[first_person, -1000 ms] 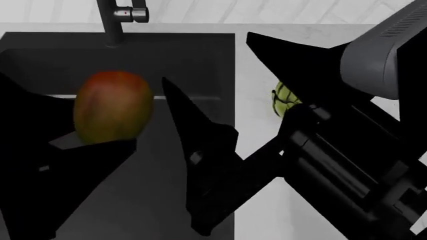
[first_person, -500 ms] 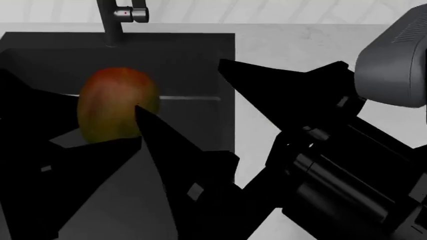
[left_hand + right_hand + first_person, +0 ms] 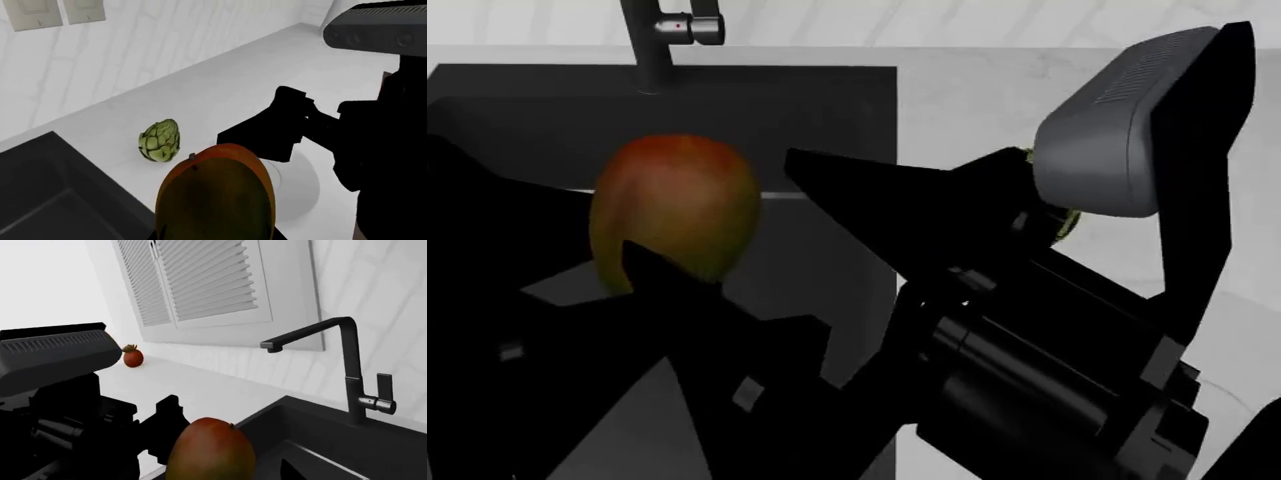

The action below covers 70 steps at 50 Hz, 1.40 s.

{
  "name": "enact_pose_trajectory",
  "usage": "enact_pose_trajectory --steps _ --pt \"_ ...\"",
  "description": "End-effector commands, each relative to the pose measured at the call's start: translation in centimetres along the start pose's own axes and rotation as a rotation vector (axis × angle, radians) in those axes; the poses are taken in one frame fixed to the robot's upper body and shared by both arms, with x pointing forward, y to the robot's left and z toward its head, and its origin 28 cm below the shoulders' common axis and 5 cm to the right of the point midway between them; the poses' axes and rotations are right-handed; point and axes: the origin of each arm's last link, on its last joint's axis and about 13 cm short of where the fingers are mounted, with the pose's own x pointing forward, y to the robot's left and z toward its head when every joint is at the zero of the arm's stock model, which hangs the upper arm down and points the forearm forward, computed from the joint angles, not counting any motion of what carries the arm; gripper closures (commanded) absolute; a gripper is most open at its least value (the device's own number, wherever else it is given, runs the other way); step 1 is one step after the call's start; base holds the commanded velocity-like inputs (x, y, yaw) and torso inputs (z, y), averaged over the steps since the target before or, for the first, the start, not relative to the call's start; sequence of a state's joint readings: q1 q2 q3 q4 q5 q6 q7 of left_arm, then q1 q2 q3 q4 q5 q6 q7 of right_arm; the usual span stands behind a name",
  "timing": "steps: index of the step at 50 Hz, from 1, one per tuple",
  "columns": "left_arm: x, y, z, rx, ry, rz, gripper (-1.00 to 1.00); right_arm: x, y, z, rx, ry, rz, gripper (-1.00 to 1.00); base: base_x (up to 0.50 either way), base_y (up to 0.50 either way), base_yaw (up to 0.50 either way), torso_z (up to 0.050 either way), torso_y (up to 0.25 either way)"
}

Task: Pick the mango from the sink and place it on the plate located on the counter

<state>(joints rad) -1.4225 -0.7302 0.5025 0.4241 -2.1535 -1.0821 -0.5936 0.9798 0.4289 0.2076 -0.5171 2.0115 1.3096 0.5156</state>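
Mango: I have it lifted above the black sink. My left hand is closed on it from below, and in the head view it sits where it did a second ago.
Left hand: dark fingers wrap the lower part of the fruit. The left wrist view shows the mango close to the camera, red-orange at the top and shading to green.
Right hand: fingers spread wide and holding nothing. Since a second ago it has slid across over the basin, so its lower finger now overlaps the bottom of the mango.
Right arm: its grey housing has swung in and now covers most of the artichoke that showed plainly before.
Artichoke: green and scaly, lying on the white surface just beside the sink's edge.
Plate: white, on the surface beyond the mango, partly hidden by my right arm.
Faucet: dark, at the back of the sink.
Writing: none readable; the faucet lever carries only a small red mark.
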Motion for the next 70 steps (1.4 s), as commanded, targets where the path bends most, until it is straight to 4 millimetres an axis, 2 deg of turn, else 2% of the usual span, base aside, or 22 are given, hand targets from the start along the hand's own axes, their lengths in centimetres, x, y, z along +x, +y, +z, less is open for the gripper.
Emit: enact_pose_trajectory --steps 1,19,20,36,37,45,51,56,70 --pt "0.0 -0.2 -0.2 0.011 0.028 0.027 1.0 1.4 -0.6 -0.5 0.028 0.008 -0.023 -1.0 0.0 0.0 0.0 0.0 0.0" --pt "-0.2 -0.7 0.0 0.017 0.022 0.002 1.0 2.9 -1.3 -1.1 0.053 0.036 0.006 -1.0 0.0 0.0 0.0 0.0 0.001" --pt "-0.2 -0.7 0.0 0.017 0.022 0.002 1.0 2.9 -1.2 -1.1 0.056 0.036 0.007 1.0 0.0 0.0 0.0 0.0 0.0" --pt "0.0 -0.6 -0.2 0.011 0.035 -0.001 1.0 2.5 -1.1 -0.6 0.04 0.023 0.013 1.0 0.0 0.0 0.0 0.0 0.001" --pt "0.0 -0.6 -0.2 0.009 0.035 -0.002 -1.0 2.5 -1.1 -0.6 0.036 0.021 0.011 1.0 0.0 0.0 0.0 0.0 0.0" --pt "-0.1 -0.5 -1.2 -0.014 0.047 0.01 -1.0 2.4 -1.1 -0.2 0.017 0.012 0.004 1.0 0.0 0.0 0.0 0.0 0.001" --pt "-0.1 0.5 -3.6 -0.091 0.079 0.047 -1.0 2.1 -1.0 0.2 0.007 0.001 -0.003 1.0 0.0 0.0 0.0 0.0 0.0" --pt "-0.4 1.1 -4.6 -0.125 0.087 0.096 -1.0 1.8 -0.9 0.6 -0.003 -0.004 -0.012 1.0 0.0 0.0 0.0 0.0 0.0" --pt "-1.3 1.1 -5.0 -0.135 0.081 0.19 -1.0 -1.5 0.1 1.9 -0.099 0.031 -0.121 1.0 0.0 0.0 0.0 0.0 0.001"
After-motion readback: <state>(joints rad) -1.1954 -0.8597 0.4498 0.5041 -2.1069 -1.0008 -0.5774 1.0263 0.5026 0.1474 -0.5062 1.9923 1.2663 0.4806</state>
